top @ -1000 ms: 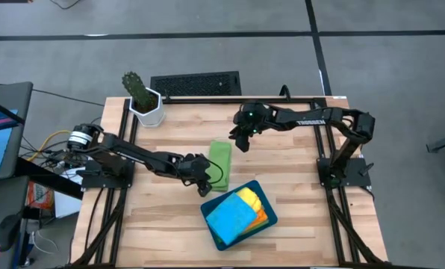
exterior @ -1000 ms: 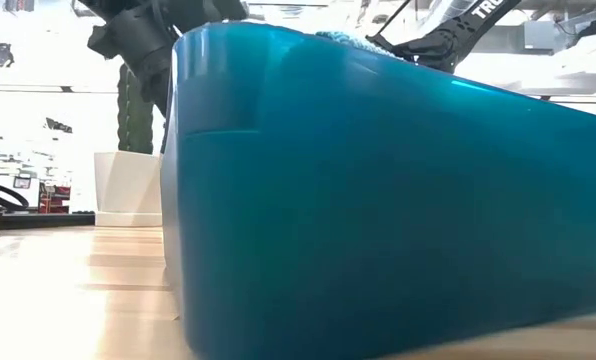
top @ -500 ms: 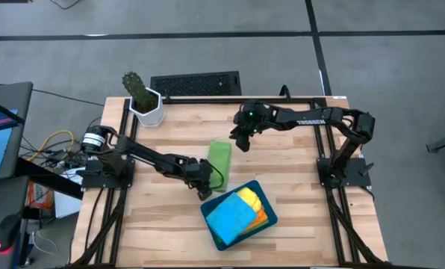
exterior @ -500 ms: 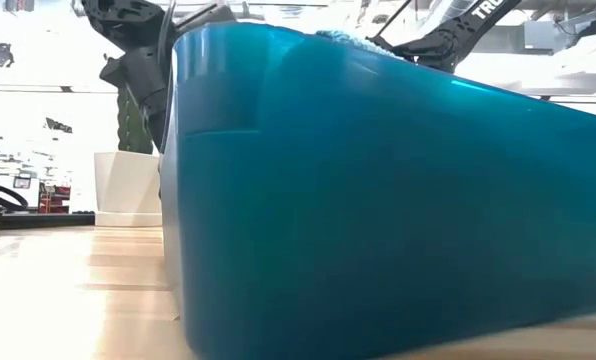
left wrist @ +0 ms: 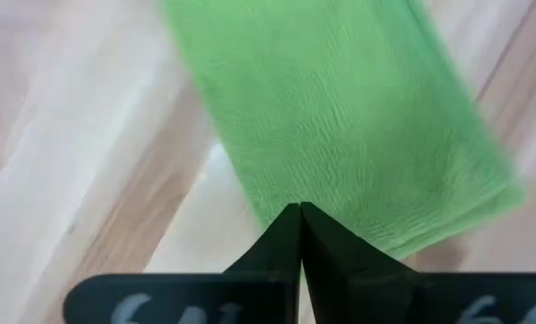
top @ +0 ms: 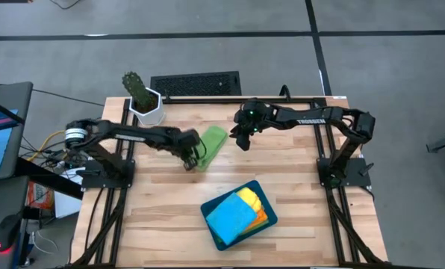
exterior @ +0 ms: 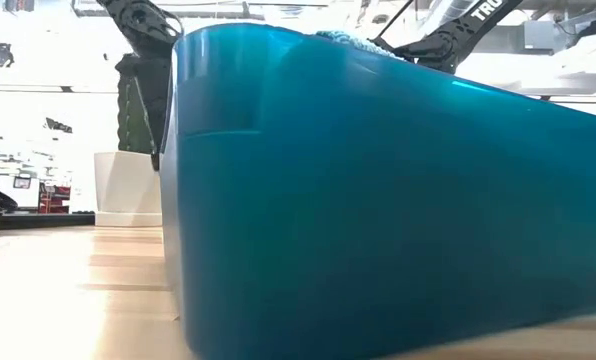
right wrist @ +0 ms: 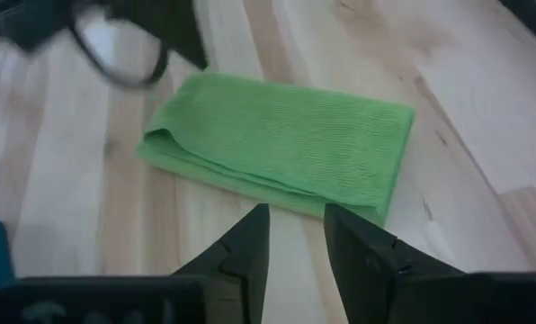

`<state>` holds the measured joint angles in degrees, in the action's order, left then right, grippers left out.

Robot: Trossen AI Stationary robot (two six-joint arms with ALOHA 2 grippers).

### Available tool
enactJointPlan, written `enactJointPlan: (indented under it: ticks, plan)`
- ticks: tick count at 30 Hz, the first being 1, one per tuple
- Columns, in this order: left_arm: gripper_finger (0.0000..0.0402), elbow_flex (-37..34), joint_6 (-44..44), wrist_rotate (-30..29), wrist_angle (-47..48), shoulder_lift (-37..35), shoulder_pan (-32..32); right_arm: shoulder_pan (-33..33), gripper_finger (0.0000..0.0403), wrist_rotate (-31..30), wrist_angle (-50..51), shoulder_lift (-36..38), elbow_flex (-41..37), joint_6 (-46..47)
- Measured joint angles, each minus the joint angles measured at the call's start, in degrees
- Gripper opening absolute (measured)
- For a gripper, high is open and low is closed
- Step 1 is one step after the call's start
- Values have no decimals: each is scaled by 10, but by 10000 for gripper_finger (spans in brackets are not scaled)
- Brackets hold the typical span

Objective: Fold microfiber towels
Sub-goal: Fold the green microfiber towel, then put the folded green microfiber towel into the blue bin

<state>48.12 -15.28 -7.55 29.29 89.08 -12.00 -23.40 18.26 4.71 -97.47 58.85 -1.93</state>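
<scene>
Two arms are over my desk (top: 163, 217). My left pincer (top: 191, 159) has its fingers pressed together at the near edge of a folded green towel (top: 210, 146), which lies flat on the wood beside the potted cactus (top: 142, 99); I cannot tell whether any cloth is pinched. My right pincer (top: 240, 139) hovers just beside that towel's far end, fingers spread and holding nothing. Blue, yellow and orange towels (top: 237, 211) sit stacked in the teal tray (top: 210, 226).

Low view: teal tray (exterior: 378, 200) blocks most of table; green towel (left wrist: 340, 117) cut off by left wrist pic's edge.
</scene>
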Motion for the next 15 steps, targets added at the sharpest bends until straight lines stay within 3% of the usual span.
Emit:
enactJointPlan:
  ticks: [4,6,10,15]
  plan:
    - [0,0,-95,57,2,-67,-40,0,134,18,-2,0,0,0]
    - [0,-2,-164,58,-8,-103,-41,0,134,23,-8,0,0,0]
    - [0,-30,-211,11,-127,-136,18,0,134,26,-19,0,0,0]
    - [0,-48,-259,-102,-158,-80,86,0,134,26,-20,0,0,0]
